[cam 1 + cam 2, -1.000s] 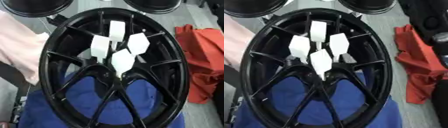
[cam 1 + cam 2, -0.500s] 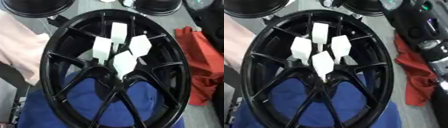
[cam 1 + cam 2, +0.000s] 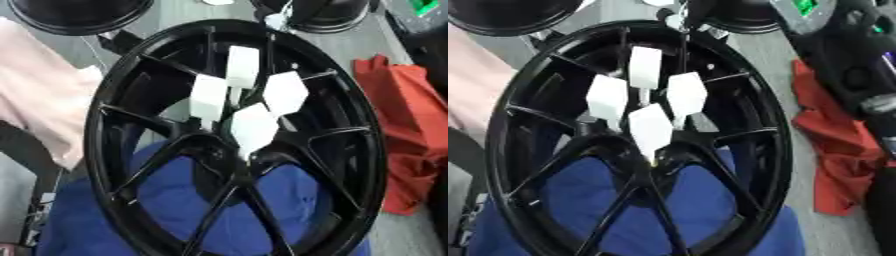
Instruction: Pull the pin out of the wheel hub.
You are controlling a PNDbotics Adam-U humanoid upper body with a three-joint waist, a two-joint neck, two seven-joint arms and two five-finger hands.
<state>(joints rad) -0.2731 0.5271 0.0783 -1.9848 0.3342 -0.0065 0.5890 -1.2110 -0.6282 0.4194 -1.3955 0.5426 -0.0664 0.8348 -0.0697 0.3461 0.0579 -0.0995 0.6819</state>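
Your right arm (image 3: pixel 859 80) is showing at the right edge; I cannot tell your fingers' state. The pins (image 3: pixel 254 127) are sticking up from the hub (image 3: pixel 234 150).

A grey floor (image 3: pixel 188 10) runs under everything. A blue cloth (image 3: pixel 175 210) lies in the near middle, a red cloth (image 3: pixel 411 125) crumpled at the right, a pale pink cloth (image 3: pixel 39 100) at the left. Two black round objects (image 3: pixel 79 12) sit at the far edge.
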